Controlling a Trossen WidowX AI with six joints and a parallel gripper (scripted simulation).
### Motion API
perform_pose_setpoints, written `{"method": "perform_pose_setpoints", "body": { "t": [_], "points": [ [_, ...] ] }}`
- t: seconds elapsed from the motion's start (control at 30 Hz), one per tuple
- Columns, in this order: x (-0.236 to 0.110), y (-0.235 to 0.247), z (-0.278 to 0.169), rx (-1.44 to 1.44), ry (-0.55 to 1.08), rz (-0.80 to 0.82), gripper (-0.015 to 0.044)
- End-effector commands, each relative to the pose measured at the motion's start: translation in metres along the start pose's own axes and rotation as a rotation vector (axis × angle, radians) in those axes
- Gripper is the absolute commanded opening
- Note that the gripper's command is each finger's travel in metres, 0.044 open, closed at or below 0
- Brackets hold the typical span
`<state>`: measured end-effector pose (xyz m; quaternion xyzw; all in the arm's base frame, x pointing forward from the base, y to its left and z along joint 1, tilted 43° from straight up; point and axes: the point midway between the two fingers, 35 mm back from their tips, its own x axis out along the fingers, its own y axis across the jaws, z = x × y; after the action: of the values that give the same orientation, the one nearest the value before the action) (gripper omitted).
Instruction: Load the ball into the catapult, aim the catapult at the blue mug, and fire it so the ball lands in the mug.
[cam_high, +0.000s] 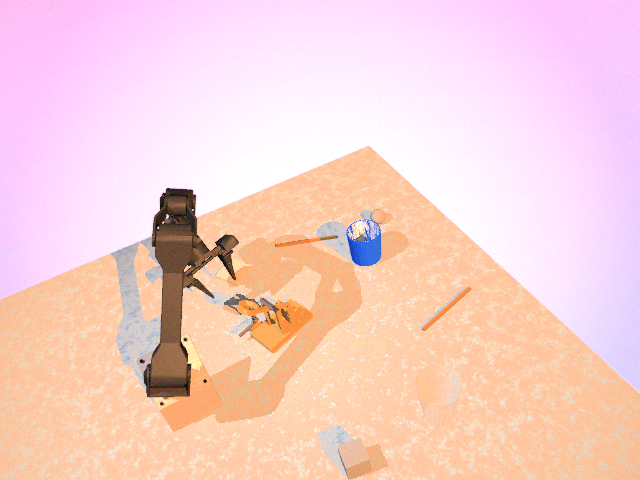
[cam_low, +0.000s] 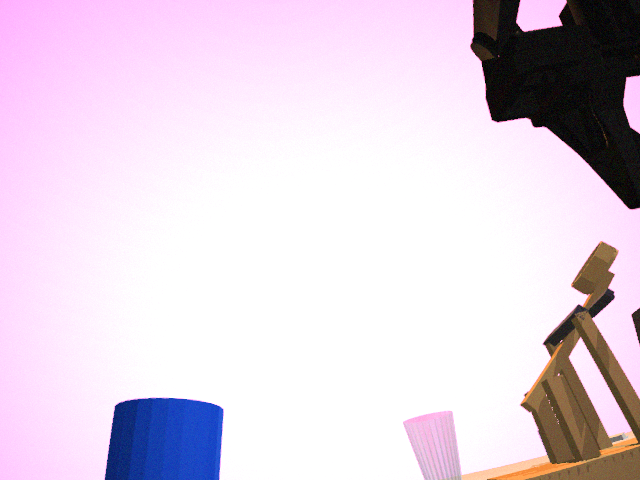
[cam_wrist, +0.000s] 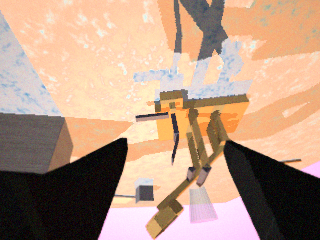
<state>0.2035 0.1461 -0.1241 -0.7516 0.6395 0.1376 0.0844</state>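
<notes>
Speckled peach table (cam_high: 465, 258) under a pink backdrop. Gripper (cam_high: 222, 287) raised off the table, fingers spread wide, gripping nothing.

Catapult (cam_high: 281, 322) just past the fingertips and below them, not touching; framed in the gap between both fingers in the wrist view. Orange base plate flat on the table, long axis running from near the fingers out toward the mug (cam_high: 364, 250), roughly in line with it. Throwing arm tilted up off the plate, cup end (cam_low: 594, 273) at the top and leaning back toward the gripper side; the same cup end nearest the fingers in the wrist view, low in that picture.

Mug upright, well beyond the catapult, on the far side from the fingers. Something grey inside it, too small to name. Orange ball not made out in any view: cannot tell where. Pale sphere (cam_high: 378, 215) just behind the mug, close beside it.

Further from the fingers: one orange stick (cam_high: 306, 241) lying left of the mug, a second stick (cam_high: 446, 308) well right of the catapult, a clear glass (cam_high: 438, 397) upright further off, and a tan cube (cam_high: 355, 457) near the table's front edge.
</notes>
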Motion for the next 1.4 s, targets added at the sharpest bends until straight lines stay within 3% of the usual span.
{"method": "perform_pose_setpoints", "body": {
  "t": [0.0, 0.7, 1.37],
  "points": [
    [-0.009, -0.026, 0.003, 0.121, -0.099, 0.006, 0.044],
    [-0.043, -0.158, -0.019, 0.717, -0.461, 0.029, 0.044],
    [-0.048, -0.289, -0.121, 1.346, -0.732, 0.035, 0.044]
  ]
}}
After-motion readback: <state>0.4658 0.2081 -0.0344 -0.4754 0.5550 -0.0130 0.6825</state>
